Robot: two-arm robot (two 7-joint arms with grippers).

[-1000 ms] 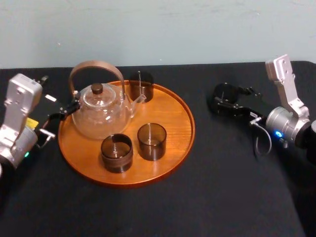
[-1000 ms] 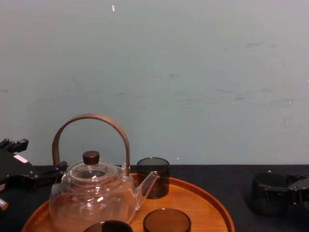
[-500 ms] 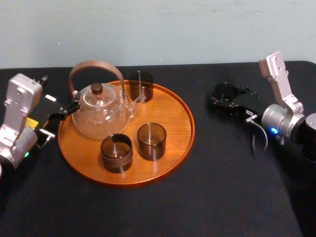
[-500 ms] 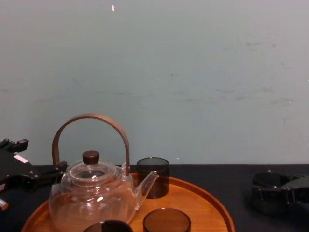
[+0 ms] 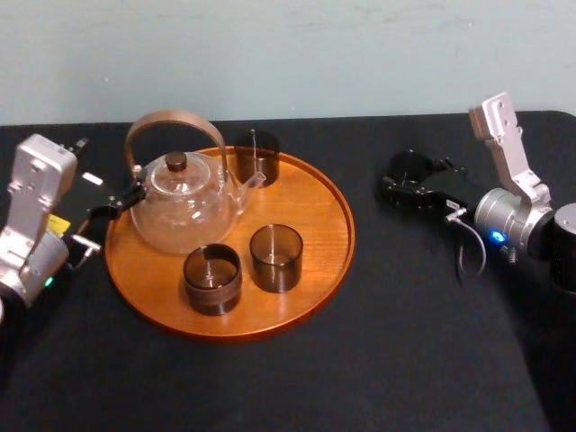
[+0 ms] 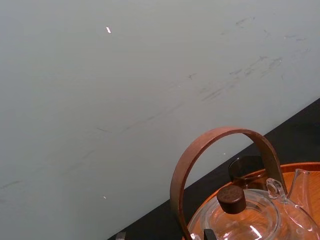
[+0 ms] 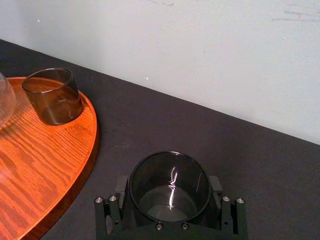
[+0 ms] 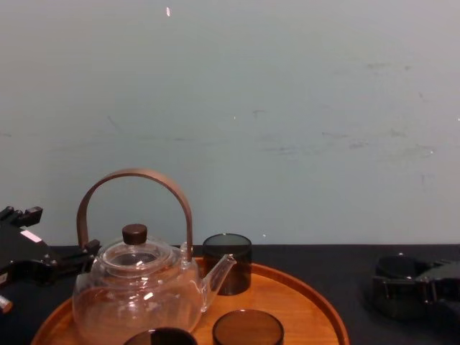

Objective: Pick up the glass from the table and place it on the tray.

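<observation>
At the right of the head view, the right gripper (image 5: pixel 407 183) reaches in toward the middle of the frame. It is open around a dark, smoky cylindrical glass (image 5: pixel 409 167), with one black jaw at each side. The glass is upright, open mouth up, over the black matte worktop (image 5: pixel 405 342). It is well apart from the large round orange-brown wooden tray (image 5: pixel 310 211), which takes up the centre-left of the frame. Whether the base of the glass touches the worktop or is just off it cannot be told. In the chest view the glass sits at the lower right edge, with bare worktop between it and the tray.

On the left part of the tray stands a clear glass teapot (image 5: pixel 184 207) with an arched brown wooden handle and a dark knob. A dark back tumbler (image 5: pixel 256 155) stands at the tray's far edge, just beside the spout. A front-left tumbler (image 5: pixel 212 277) and a front-right tumbler (image 5: pixel 275 256) stand side by side toward the near rim.

The left gripper (image 5: pixel 126 200) is at the left of the frame, just beside the tray's left rim and the teapot. Its jaws are apart. A pale blue-green wall (image 5: pixel 288 54) runs behind the worktop.
</observation>
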